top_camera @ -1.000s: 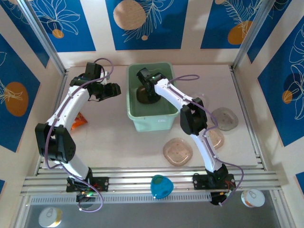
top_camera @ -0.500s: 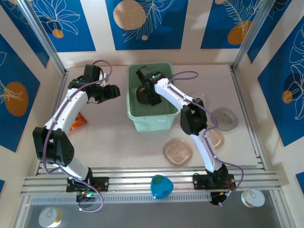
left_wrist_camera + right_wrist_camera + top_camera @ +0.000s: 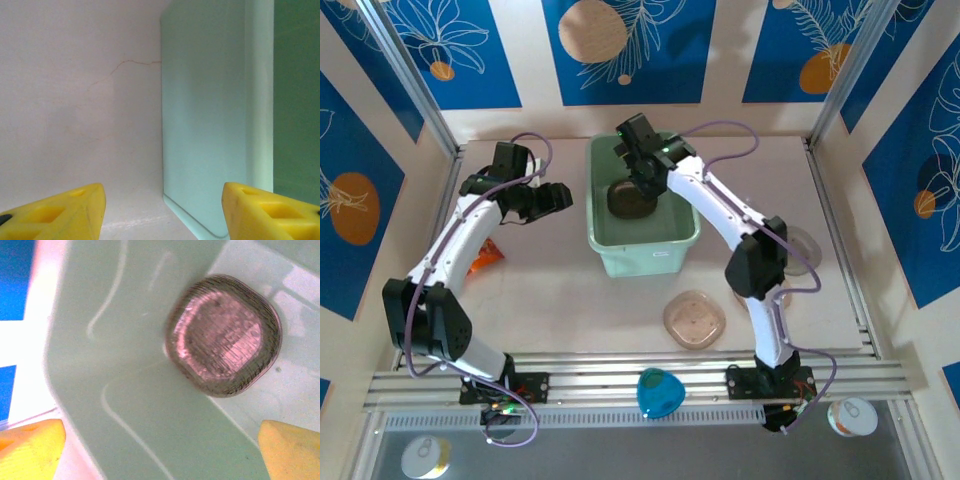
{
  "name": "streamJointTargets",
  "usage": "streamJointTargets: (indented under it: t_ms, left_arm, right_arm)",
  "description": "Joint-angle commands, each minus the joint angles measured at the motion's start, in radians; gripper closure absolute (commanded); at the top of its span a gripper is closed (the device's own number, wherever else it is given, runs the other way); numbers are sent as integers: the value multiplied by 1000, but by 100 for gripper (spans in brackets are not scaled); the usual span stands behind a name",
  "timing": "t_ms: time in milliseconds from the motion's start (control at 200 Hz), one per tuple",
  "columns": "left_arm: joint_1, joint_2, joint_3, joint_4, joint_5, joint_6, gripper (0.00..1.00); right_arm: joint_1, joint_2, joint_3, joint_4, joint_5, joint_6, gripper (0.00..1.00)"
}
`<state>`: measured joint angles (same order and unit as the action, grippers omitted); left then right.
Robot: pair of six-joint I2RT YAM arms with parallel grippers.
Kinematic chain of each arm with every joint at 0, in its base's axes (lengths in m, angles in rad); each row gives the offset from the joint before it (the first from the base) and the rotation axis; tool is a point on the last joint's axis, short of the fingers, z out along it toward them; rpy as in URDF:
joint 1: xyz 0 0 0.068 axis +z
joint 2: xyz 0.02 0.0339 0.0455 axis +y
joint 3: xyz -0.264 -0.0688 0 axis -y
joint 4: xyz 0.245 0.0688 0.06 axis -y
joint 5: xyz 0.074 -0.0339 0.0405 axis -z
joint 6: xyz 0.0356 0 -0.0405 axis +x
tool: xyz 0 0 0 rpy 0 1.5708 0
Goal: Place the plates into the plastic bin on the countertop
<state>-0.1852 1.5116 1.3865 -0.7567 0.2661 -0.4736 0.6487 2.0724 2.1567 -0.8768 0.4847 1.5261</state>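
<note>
Hovering spread, the right tool point(image 3: 160, 430) has a smoky-brown rounded-square plastic plate point(image 3: 223, 335) below it in the pale mint-green plastic bin point(image 3: 100, 365); the left tool point(image 3: 162, 190), also spread, faces its wall.

Plates point(image 3: 632, 198) lie in the plastic bin point(image 3: 642, 255), with another plate point(image 3: 694, 319) on the countertop point(image 3: 570, 290) before it.

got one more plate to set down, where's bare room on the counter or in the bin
Widest bare countertop: between the orange packet, the front wall of the plastic bin and the loose plate. Inside the bin, the floor near the front wall is bare; the dark plate sits toward the back. Crowded: right of the bin, plates beside the right arm.
</note>
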Motion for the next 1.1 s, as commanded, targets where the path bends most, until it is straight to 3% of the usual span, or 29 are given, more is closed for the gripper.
streamJointTargets:
  t_ms: [0, 220, 425, 645, 890, 1095]
  left_arm:
    - [5, -39, -18, 24, 16, -20, 37]
    - [-5, -50, -38, 42, 15, -38, 37]
    - [-14, -47, -31, 48, 2, -52, 37]
    - [-39, -31, -13, 47, -27, -76, 37]
    - [-64, -13, 1, 51, -56, -106, 37]
    - [-66, -2, 17, 30, -73, -113, 36]
  right_arm:
    - [-6, -107, -27, 19, -3, -171, 1]
    - [-82, -301, -180, 25, -101, -303, 1]
    - [-168, -470, -391, 102, -114, -356, 0]
    - [-343, -580, -558, 118, -219, -337, 3]
    - [-601, -575, -745, 181, -370, -379, 11]
    - [-655, -447, -708, 182, -390, -415, 18]
